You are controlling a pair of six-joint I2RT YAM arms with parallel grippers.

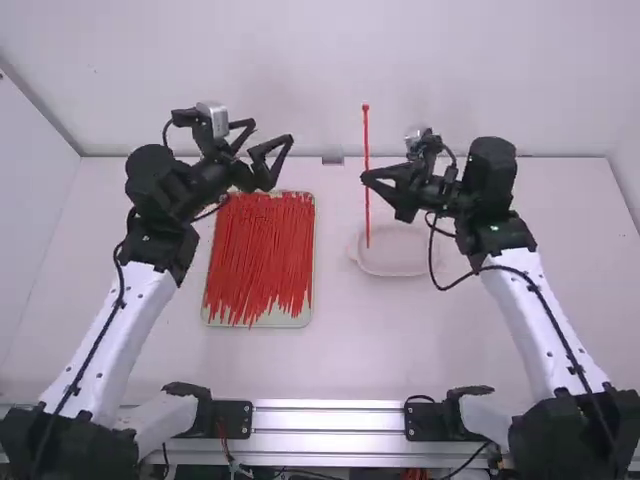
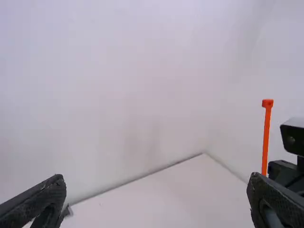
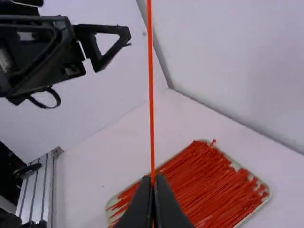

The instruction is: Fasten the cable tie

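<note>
Tray (image 1: 212, 300) of spare red ties lies nearest on the table. Beyond it, the right gripper (image 1: 368, 179) is clenched on one cable tie (image 1: 366, 150). It holds the tie upright with the head on top, probably so that the left gripper (image 1: 272, 165), spread wide and empty opposite, can take the free end.

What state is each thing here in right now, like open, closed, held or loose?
held cable tie: upright, straight, not fastened.
right end effector: shut on the held cable tie.
left end effector: open, holding nothing.
tray: filled with loose cable ties lying flat.
clear dish: sitting below the held cable tie.
</note>
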